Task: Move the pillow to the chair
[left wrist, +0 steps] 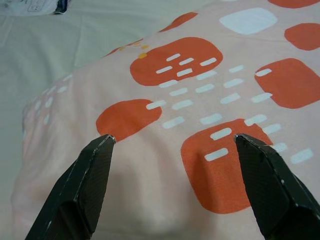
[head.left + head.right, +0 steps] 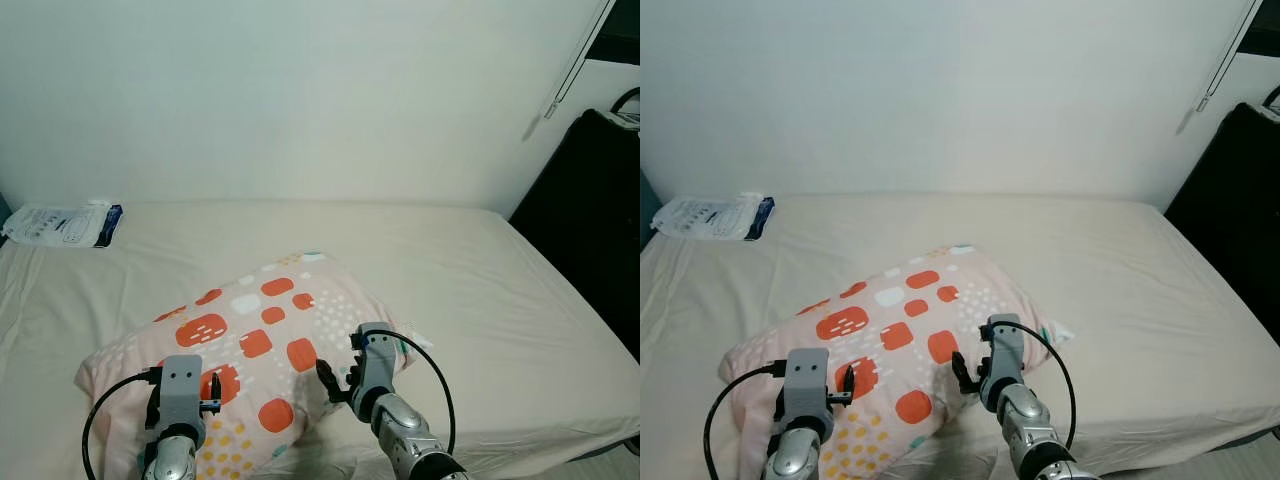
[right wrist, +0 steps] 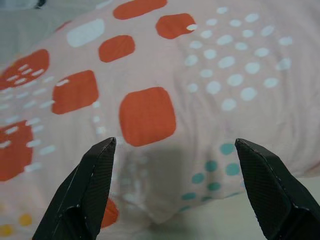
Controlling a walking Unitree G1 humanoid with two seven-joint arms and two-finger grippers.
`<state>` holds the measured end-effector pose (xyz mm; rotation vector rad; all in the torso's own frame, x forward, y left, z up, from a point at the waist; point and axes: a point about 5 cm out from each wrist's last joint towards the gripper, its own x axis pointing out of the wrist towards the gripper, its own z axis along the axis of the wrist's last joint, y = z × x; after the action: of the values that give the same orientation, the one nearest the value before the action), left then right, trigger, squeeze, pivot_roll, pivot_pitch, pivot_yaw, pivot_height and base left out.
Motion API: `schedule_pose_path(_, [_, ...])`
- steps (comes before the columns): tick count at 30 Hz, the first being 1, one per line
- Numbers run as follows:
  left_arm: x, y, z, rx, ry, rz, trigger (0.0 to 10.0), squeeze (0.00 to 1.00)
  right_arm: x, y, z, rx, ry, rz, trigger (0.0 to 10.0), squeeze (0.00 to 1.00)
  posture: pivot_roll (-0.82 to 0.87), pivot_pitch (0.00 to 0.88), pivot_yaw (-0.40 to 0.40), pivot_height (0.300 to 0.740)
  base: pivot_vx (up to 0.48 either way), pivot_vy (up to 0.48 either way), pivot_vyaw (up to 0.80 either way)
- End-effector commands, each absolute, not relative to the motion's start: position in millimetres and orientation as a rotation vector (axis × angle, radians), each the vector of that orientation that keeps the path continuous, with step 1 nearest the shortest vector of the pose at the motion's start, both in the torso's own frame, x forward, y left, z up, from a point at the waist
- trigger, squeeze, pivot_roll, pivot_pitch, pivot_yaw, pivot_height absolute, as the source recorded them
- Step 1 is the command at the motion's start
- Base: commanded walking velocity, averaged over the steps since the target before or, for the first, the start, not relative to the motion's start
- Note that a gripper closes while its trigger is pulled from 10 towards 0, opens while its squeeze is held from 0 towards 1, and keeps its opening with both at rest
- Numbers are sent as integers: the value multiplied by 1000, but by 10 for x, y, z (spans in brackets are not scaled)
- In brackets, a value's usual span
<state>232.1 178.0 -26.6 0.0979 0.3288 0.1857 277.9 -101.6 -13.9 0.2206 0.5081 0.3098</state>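
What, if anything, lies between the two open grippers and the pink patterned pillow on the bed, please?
Nothing visible: the left gripper and right gripper both face the pink pillow with orange squares directly, fingers spread.

- We see the pillow (image 2: 255, 340) in pale peach, printed with orange-red rounded squares, a few white ones, white dashes and dots, plus teal and yellow dots.
- The bed (image 2: 480, 290) sheet is plain cream.
- The packet (image 2: 60, 224) is white with dark blue.
- Our wall (image 2: 300, 90) is off-white.
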Motion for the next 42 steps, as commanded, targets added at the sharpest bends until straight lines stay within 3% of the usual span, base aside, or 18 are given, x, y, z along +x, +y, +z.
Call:
schedule_pose_path(1, [2297,1773,-288,104,341,191,10000,0,2782,-1039,-146,253,524,298,10000,0,126,0,-116,740,0,0,0])
schedule_pose_path(4, [2303,1756,-282,101,337,185,10000,0,2782,-1104,-160,267,527,240,10000,0,126,0,-116,740,0,0,0])
schedule_pose_path(26, [2341,1706,-279,98,348,180,10000,0,2714,-1142,-204,166,532,313,10000,0,115,0,-107,740,0,0,0])
schedule_pose_path(42, [2399,1892,-231,103,349,230,10000,0,2769,-1204,-174,54,527,287,10000,0,118,0,-98,740,0,0,0])
